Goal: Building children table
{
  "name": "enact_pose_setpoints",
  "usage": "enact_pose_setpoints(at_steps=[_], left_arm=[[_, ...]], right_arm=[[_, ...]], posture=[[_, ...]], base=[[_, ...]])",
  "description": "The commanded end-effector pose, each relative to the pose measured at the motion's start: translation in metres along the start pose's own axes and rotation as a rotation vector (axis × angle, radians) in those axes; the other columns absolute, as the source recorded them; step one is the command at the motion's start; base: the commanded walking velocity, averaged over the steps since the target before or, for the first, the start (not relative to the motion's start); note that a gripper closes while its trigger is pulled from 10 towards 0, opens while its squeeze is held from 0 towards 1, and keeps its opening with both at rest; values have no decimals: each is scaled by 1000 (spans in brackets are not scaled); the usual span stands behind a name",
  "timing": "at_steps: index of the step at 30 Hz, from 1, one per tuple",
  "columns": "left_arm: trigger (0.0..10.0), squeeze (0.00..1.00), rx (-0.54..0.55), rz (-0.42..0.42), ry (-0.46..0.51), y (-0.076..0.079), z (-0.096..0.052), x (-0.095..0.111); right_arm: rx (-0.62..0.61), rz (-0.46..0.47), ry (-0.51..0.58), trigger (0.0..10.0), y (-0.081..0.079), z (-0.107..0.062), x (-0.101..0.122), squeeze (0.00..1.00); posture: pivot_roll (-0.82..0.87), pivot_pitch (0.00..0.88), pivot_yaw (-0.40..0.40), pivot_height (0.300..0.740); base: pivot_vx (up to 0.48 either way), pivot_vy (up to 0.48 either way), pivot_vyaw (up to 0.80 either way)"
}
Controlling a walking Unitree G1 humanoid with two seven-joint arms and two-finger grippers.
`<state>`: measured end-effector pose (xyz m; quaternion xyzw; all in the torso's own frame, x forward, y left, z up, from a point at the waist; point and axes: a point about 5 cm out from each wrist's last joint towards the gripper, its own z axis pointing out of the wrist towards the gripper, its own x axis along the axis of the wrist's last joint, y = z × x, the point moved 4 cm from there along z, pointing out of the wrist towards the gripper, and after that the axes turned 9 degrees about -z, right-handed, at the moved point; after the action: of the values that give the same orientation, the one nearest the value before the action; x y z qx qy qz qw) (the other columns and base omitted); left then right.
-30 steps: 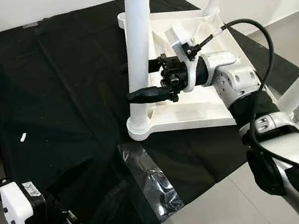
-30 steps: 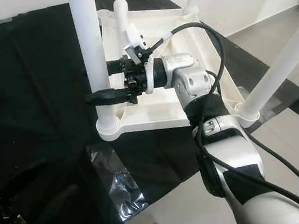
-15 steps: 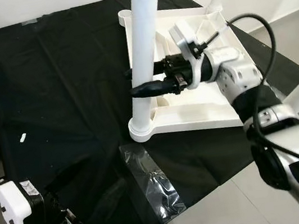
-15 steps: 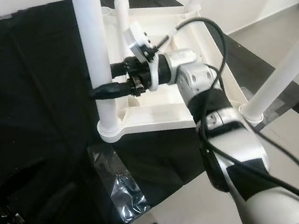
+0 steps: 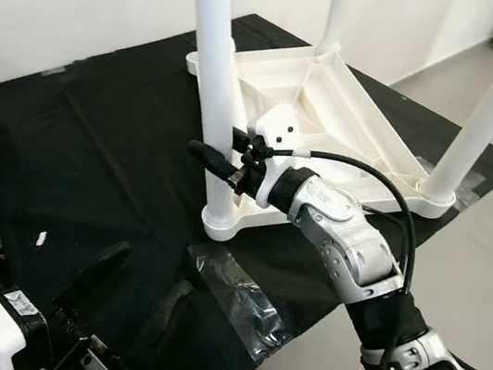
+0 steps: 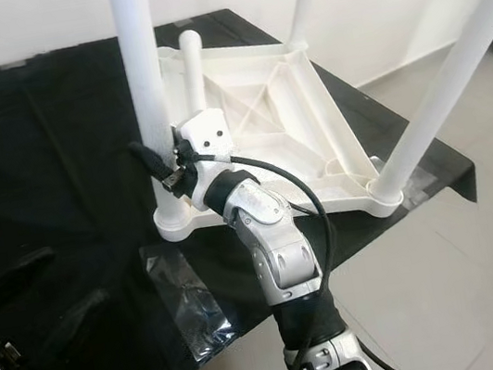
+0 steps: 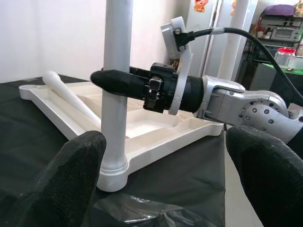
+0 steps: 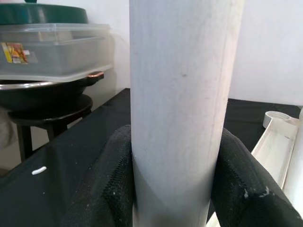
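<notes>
A clear plastic bag and small white scrap lie on black cloth.

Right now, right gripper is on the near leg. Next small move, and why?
Probably twist the leg further into its corner socket. The right gripper is clamped round it low down, the leg stands upright in the tabletop, and the left gripper hangs open and apart, so seating looks unfinished.

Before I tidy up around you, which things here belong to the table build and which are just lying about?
Part of the job:
- upside-down white tabletop
- upright white leg, held by the right claw
- loose white leg lying in the tabletop

Just lying about:
- clear plastic bag
- small white scrap on the black cloth
- lidded tub on a stool
</notes>
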<state>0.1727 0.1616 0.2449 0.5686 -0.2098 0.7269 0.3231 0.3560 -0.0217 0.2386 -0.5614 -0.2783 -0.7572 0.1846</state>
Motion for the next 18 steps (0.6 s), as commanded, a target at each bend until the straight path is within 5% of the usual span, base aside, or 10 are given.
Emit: enact_pose_setpoints(at_steps=[1, 5, 6, 7, 8, 9, 10, 18], left_arm=[[10000, 0, -13, -9, -18, 1, 0, -4], [10000, 0, -17, -9, -16, 1, 2, -4], [10000, 0, -20, -10, -15, 1, 2, -4], [10000, 0, -23, -11, -17, 2, 3, -5], [10000, 0, -26, -14, -19, 2, 3, -5], [10000, 0, -26, -14, -19, 2, 3, -5], [10000, 0, -28, -16, -21, 2, 4, -6], [10000, 0, -30, -19, -25, 4, 4, -6]], right_arm=[[6, 60, -305, 0, -10, -12, -70, 0], [-32, 51, -295, 0, -4, -9, -63, 0], [-50, 45, -290, 3412, -1, -9, -58, 0], [-35, 55, -254, 10000, 1, -7, -50, 0], [-13, 69, -216, 10000, 4, -5, -42, 729], [-13, 69, -216, 10000, 4, -5, -42, 729], [-11, 87, -190, 10000, 4, -5, -34, 1000], [272, 95, 15, 10000, 6, 0, 12, 1000]], posture=[[171, 228, -125, 740], [170, 224, -126, 740], [165, 221, -126, 740], [163, 223, -124, 740], [163, 223, -124, 740], [163, 223, -124, 740], [163, 223, -124, 740], [168, 230, -129, 740]], base=[[0, 0, 0], [0, 0, 0], [0, 0, 0], [0, 0, 0], [0, 0, 0], [0, 0, 0], [0, 0, 0], [0, 0, 0]])
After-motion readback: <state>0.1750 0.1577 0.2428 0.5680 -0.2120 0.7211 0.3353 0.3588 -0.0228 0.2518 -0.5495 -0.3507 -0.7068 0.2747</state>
